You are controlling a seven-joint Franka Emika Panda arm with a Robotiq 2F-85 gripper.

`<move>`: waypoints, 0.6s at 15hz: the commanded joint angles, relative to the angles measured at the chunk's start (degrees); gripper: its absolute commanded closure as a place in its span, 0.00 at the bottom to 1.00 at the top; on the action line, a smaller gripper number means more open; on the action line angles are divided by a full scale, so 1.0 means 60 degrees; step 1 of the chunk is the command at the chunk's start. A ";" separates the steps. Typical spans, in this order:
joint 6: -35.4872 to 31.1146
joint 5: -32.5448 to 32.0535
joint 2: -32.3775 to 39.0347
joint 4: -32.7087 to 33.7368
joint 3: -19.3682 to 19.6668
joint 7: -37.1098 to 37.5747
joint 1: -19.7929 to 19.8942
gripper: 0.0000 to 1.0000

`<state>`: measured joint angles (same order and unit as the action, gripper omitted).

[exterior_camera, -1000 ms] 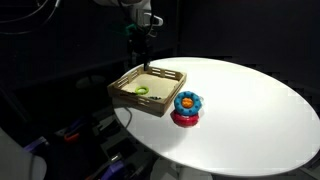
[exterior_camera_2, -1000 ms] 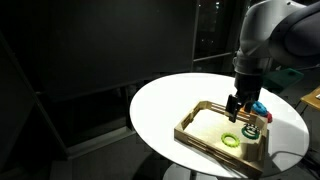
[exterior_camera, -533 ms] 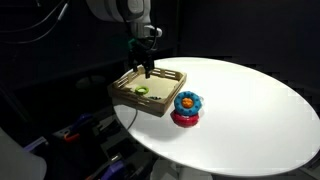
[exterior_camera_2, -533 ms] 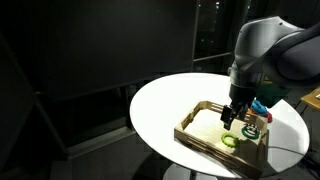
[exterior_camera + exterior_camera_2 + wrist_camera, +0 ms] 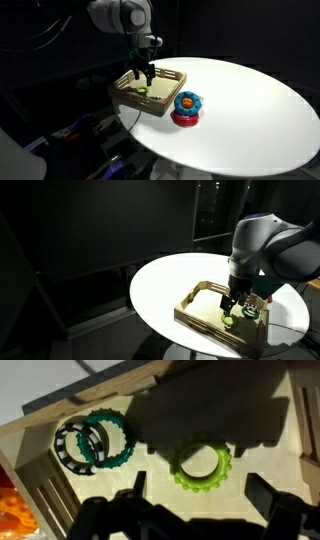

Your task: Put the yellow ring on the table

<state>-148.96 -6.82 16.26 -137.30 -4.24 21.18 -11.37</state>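
Observation:
The yellow ring [image 5: 203, 464] is a small yellow-green toothed ring lying flat on the floor of the light wooden tray [image 5: 150, 98]. It also shows in both exterior views [image 5: 142, 92] [image 5: 229, 321]. My gripper [image 5: 200, 495] is open and empty, hovering just above the ring, with the fingers to either side of it and apart from it. In both exterior views the gripper [image 5: 143, 78] [image 5: 230, 304] hangs low inside the tray. The round white table [image 5: 250, 110] holds the tray near its edge.
A teal ring [image 5: 107, 438] and a dark ring [image 5: 70, 448] lie overlapping in the tray beside the yellow ring. A blue ring with an orange centre [image 5: 187, 102] sits on a red ring [image 5: 185, 119] next to the tray. The tray's walls [image 5: 90, 395] surround the gripper.
The gripper has come down into the tray and moved toward the yellow ring. The ring and the tray have not moved.

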 commanded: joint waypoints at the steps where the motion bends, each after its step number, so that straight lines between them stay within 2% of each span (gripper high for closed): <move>1: -0.0194 -0.0176 0.0326 0.0126 0.0258 0.0291 -0.0234 0.00; 9: -0.0194 -0.0009 0.0822 0.0315 0.0386 0.0185 -0.0349 0.00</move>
<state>-149.68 -6.82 20.09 -136.57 -2.74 21.24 -12.59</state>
